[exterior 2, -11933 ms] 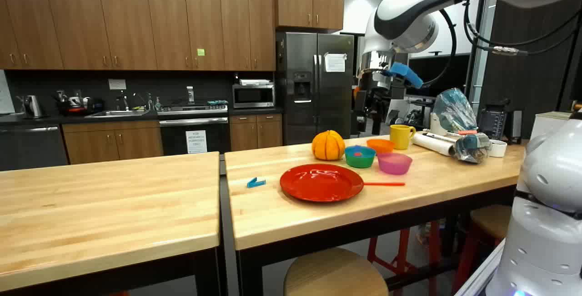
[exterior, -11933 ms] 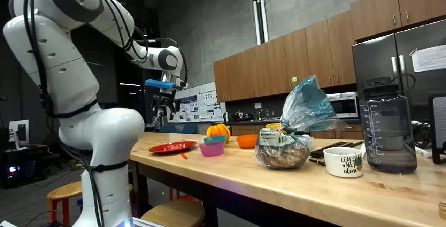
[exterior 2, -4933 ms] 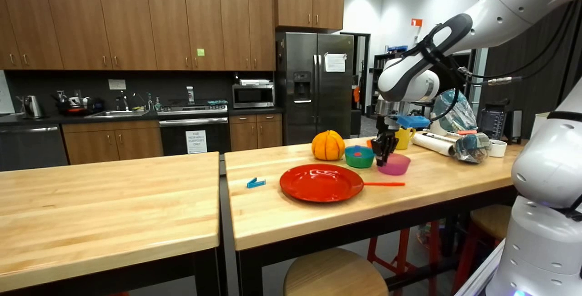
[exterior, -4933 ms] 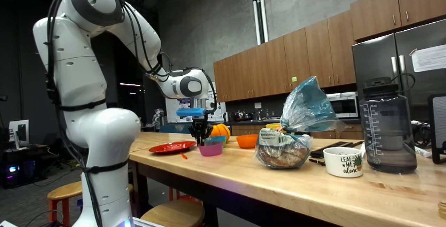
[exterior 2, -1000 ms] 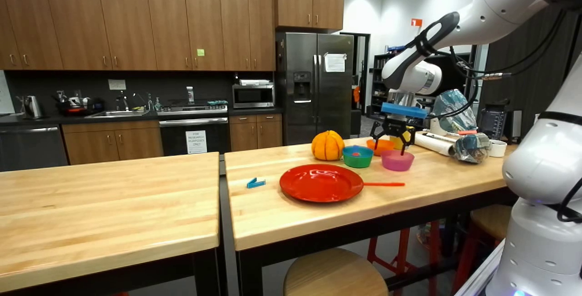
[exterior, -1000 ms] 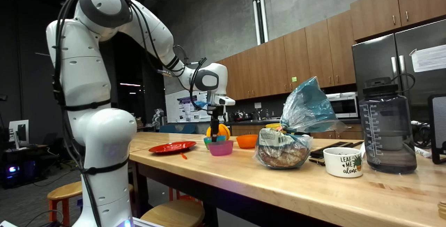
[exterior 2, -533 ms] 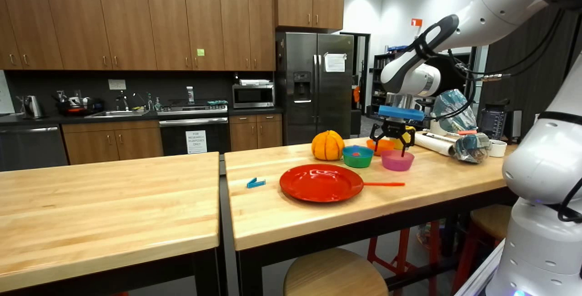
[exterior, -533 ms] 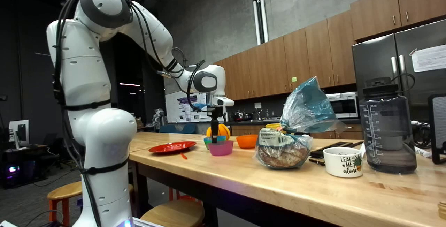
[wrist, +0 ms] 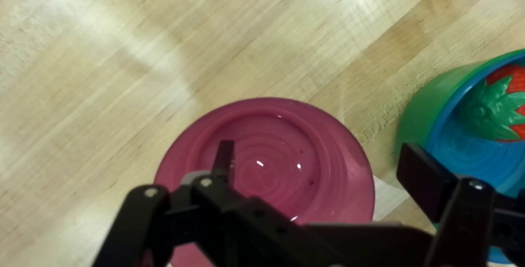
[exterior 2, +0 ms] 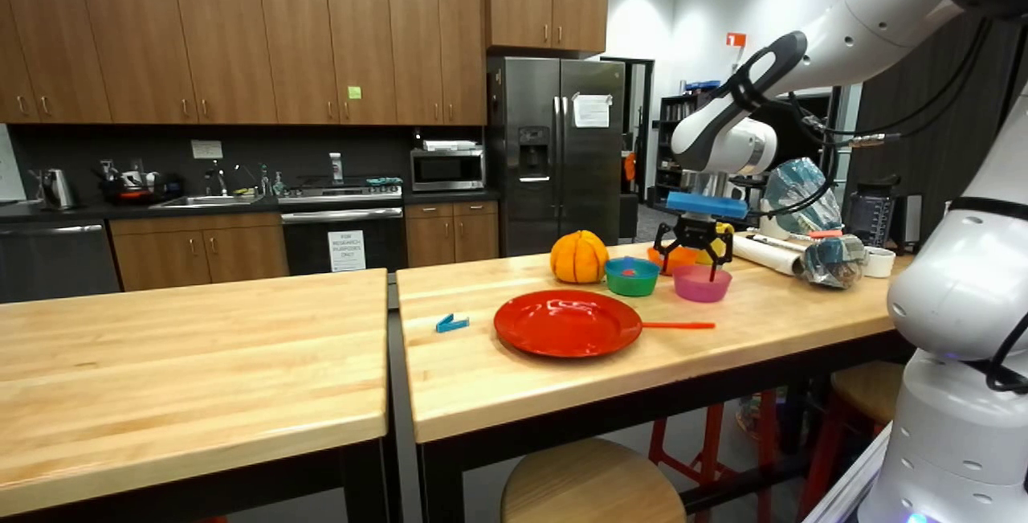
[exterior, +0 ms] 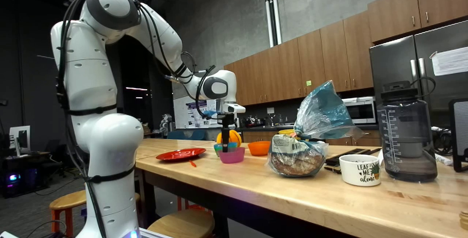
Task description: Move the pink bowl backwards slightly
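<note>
A Robotiq gripper (exterior 2: 688, 274) holds nothing, jaws spread wide, one finger (wrist: 224, 159) inside the rim of a pink plastic bowl (exterior 2: 701, 290) that stands on a wooden tabletop (exterior 2: 466, 374) just beside a green bowl (exterior 2: 630, 286), a gap between them.

My black hand (wrist: 318, 149) looks mostly matt, with small shiny metal screws (wrist: 206, 182). The pink bowl (wrist: 266, 176) looks like smooth plastic and gives small bright reflections. The table (wrist: 123, 33) is of pale wood, its grain visible under a soft gloss. The green bowl (wrist: 426, 105) also seems to me plastic and smooth. The red plate (exterior 2: 569, 324) is very glossy. The bag (exterior: 321, 110) is of thin, wrinkled, partly transparent plastic; the refrigerator (exterior 2: 582, 160) is of softly shining metal.
</note>
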Action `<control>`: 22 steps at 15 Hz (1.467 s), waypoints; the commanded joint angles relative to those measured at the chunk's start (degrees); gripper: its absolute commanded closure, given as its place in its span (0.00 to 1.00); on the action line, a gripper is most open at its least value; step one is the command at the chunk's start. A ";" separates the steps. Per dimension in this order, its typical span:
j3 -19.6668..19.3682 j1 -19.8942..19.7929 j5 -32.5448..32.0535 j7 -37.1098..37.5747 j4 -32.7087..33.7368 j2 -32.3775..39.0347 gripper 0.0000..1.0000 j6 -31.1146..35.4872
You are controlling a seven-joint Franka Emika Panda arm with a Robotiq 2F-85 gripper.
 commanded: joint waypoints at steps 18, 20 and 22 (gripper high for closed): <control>0.66 -0.62 -0.37 -0.08 -0.41 -0.73 0.99 1.18; 0.54 -0.97 -0.88 0.17 0.24 -0.96 0.99 0.39; 0.36 -1.45 -1.52 0.38 0.92 -1.02 0.99 -0.36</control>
